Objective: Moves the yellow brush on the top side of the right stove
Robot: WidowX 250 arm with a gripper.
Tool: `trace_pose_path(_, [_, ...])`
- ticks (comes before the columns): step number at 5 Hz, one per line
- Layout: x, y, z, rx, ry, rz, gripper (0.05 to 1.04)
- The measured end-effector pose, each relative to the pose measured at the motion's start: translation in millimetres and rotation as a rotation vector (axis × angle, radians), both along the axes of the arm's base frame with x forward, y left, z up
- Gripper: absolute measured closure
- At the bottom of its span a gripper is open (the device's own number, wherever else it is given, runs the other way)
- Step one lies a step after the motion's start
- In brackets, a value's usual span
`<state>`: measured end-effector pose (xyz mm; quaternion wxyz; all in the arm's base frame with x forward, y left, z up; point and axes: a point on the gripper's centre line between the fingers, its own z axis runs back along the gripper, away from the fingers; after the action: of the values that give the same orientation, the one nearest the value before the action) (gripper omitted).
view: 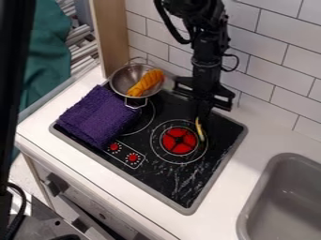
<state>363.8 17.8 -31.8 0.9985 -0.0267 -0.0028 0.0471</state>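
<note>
The black gripper (201, 112) hangs down over the back of the black stove (164, 180), just behind the right burner (179, 140). A slim yellow brush (199, 129) is directly below the gripper, at the right burner's upper right edge. It points toward the front of the stove, and its far end meets the dark shape of the gripper. Whether the gripper holds the brush cannot be told.
A metal pot (127, 76) with an orange item (146, 83) inside stands at the back left of the stove. A folded purple cloth (98, 116) covers the left edge. The tiled wall (279, 70) rises behind, and a grey sink (254, 206) lies at right.
</note>
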Motion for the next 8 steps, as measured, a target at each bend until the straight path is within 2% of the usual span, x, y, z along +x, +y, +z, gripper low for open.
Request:
trace_pose_path(1, [18, 3, -1.1, 0.013, -0.04, -0.079, 1.029])
trace_pose_path(2, [26, 6, -1.0, 0.032, -0.05, -0.128, 1.029])
trace_pose_path(3, [27, 8, -2.2, 0.044, -0.039, -0.153, 1.008])
trace_pose_path(4, [26, 9, -2.3, 0.05, -0.034, -0.154, 0.855])
trace_pose_path(5, [21, 10, -3.2, 0.054, -0.029, -0.171, 0.595])
trace_pose_path(6, [17, 13, 4.0, 0.057, -0.045, -0.163, 0.281])
trace_pose_path(7, [16, 16, 18.0, 0.067, -0.079, -0.15, 0.074])
trace_pose_path(8, [15, 17, 35.4, 0.082, -0.117, -0.123, 0.077])
